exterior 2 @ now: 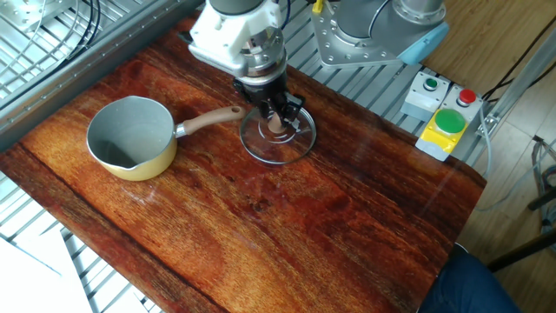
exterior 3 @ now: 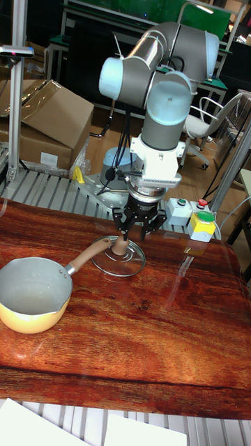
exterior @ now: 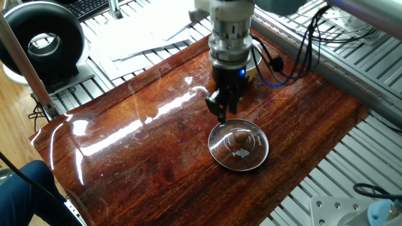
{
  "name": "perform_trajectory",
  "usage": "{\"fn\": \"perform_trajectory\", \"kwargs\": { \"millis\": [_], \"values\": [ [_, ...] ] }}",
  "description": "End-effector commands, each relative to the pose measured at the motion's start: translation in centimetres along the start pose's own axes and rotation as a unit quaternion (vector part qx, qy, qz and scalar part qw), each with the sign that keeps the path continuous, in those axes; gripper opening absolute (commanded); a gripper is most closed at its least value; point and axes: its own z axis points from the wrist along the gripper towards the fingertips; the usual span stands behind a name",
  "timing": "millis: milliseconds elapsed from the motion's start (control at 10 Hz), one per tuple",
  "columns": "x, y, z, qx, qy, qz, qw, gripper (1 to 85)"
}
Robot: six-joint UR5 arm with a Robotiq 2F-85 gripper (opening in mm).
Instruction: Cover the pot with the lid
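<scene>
The yellow pot (exterior 2: pixel 130 139) stands at the left of the wooden table (exterior 2: pixel 304 226), its pale inside empty and its wooden handle (exterior 2: pixel 213 120) pointing towards the lid. The clear glass lid (exterior 2: pixel 280 149) lies flat on the table beside the handle tip, brown knob (exterior 2: pixel 276 125) up. My gripper (exterior 2: pixel 278 111) hangs open just above the knob, with nothing between its fingers. In one fixed view the lid (exterior: pixel 239 146) lies in front of the gripper (exterior: pixel 224 112), and the pot is hidden behind the arm. The tall fixed view shows the gripper (exterior 3: pixel 137 228) above the lid (exterior 3: pixel 120 263) and the pot (exterior 3: pixel 31 296) at the left.
A yellow box with green and red buttons (exterior 2: pixel 443 122) sits at the table's right corner. Slatted metal frame surrounds the table. A black round device (exterior: pixel 44 37) and papers (exterior: pixel 144 31) lie beyond the far edge, and black cables (exterior: pixel 295 56) hang beside the arm.
</scene>
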Motion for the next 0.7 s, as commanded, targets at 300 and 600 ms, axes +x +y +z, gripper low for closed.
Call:
{"fn": "perform_trajectory", "kwargs": {
  "millis": [300,600],
  "values": [
    [1.2,-1.4,3.8,0.023,-0.016,-0.017,0.9995,44.7],
    [1.5,-1.1,5.0,0.022,-0.021,-0.023,0.9993,45.3]
  ]
}}
